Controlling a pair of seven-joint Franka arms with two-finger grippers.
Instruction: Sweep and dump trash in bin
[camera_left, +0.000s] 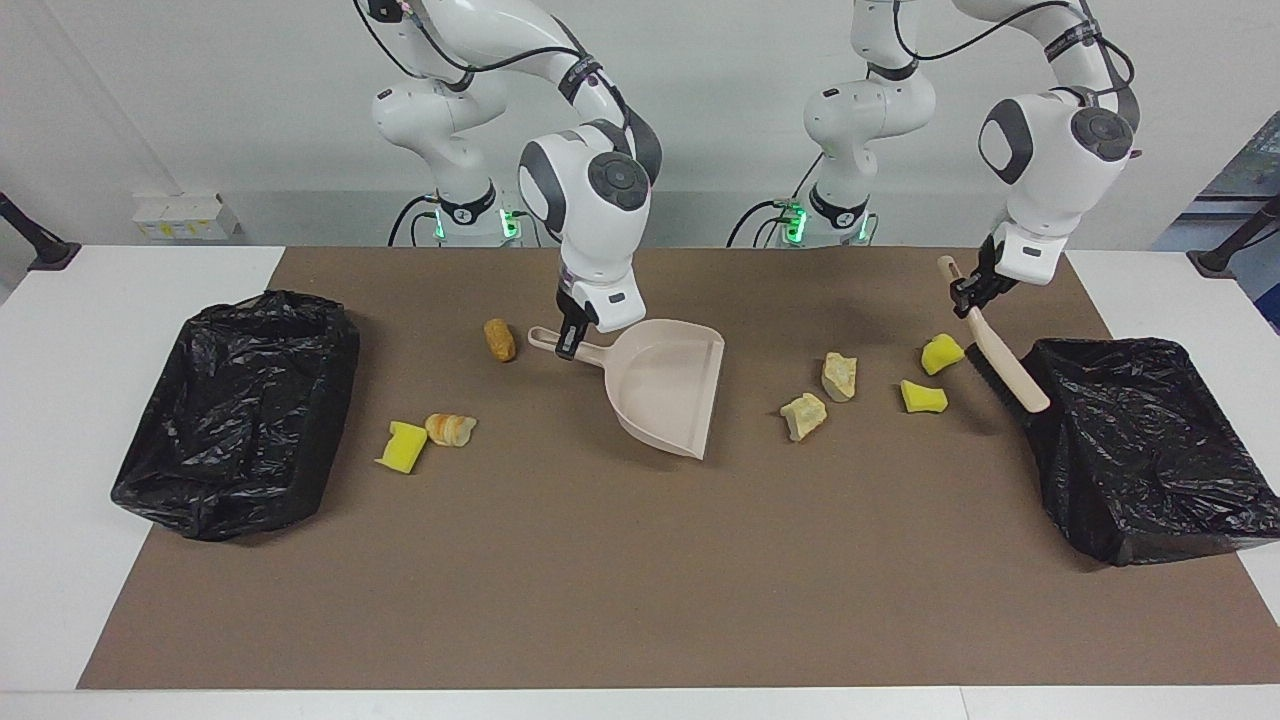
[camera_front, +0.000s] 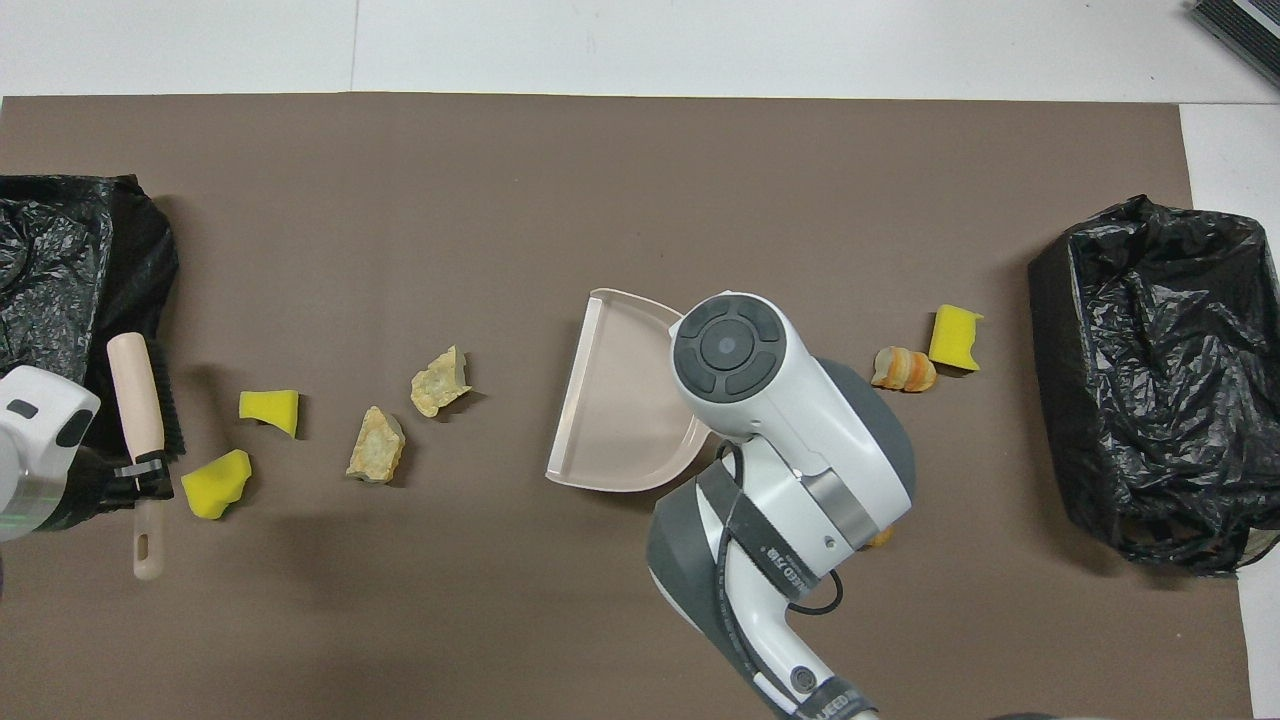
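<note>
Trash lies scattered over the brown mat, seven scraps in all. Left gripper is clamped tight on the brush handle, holding it tilted in the air with the bristle end over the edge of the black bin at the left arm's end. Just beside that brush head, toward the middle of the table, sit two yellow sponge chunks, and next to them two cream lumps, all flat on the mat and apart from the brush.

Right gripper is pinching the dustpan by its handle, the pan tipped with its mouth edge down toward the mat. Close by the gripper, toward the right arm's end, rests the orange-brown nugget. Farther that way lie a yellow sponge and a pale striped lump, touching or nearly so. The other bin sits at the right arm's end, well apart from the gripper.
</note>
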